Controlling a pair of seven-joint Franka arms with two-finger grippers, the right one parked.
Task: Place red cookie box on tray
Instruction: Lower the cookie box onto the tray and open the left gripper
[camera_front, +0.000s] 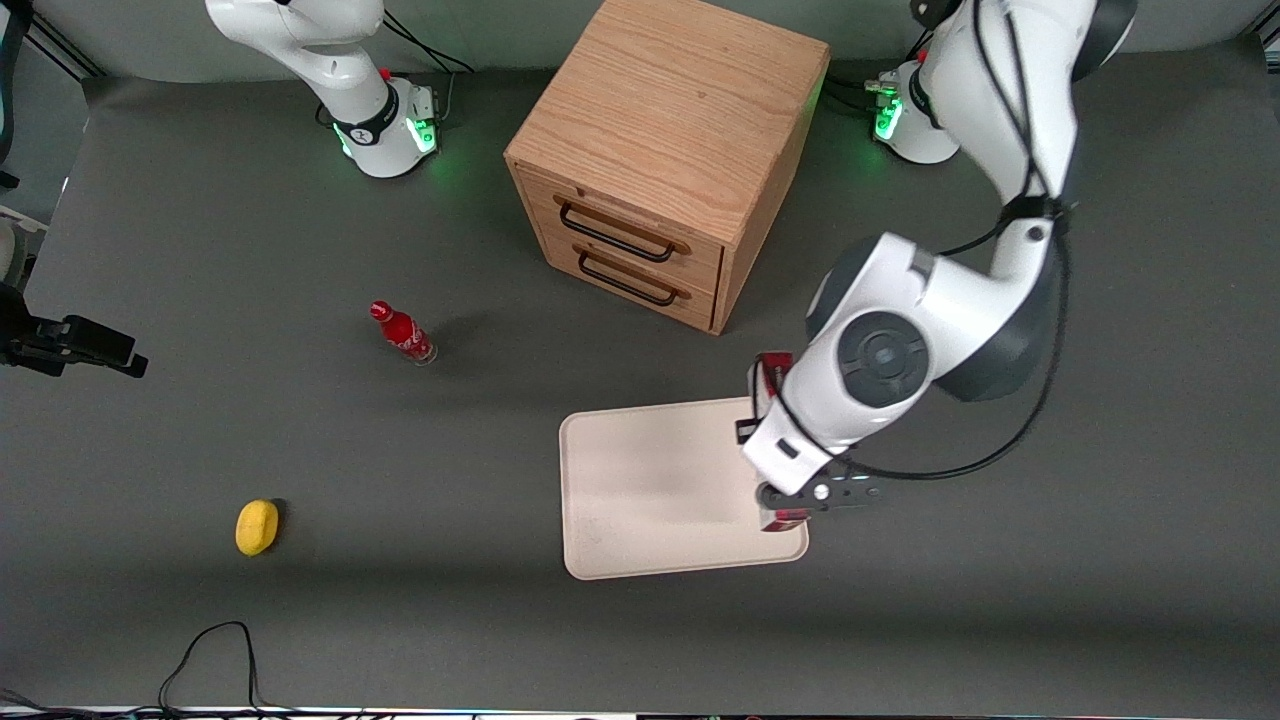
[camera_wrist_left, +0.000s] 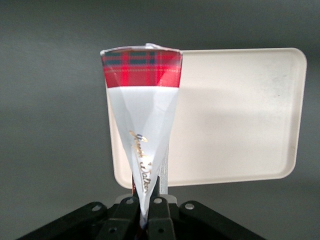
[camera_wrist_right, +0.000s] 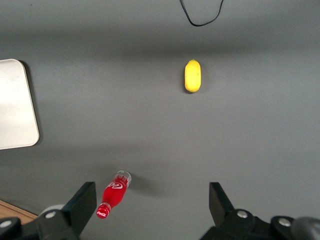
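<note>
The red cookie box (camera_front: 772, 366) is held over the tray's (camera_front: 650, 480) edge toward the working arm's end; the arm's wrist hides most of it, and red ends show above and below the wrist. My left gripper (camera_front: 803, 497) is shut on the box. In the left wrist view the box (camera_wrist_left: 145, 115) shows a white-grey face with a red tartan end, pinched between the gripper (camera_wrist_left: 145, 212), with the cream-white tray (camera_wrist_left: 240, 115) underneath and beside it. Whether the box touches the tray cannot be told.
A wooden two-drawer cabinet (camera_front: 670, 150) stands farther from the front camera than the tray. A small red bottle (camera_front: 403, 333) and a yellow object (camera_front: 257, 526) lie toward the parked arm's end. A black cable (camera_front: 215, 640) loops near the table's front edge.
</note>
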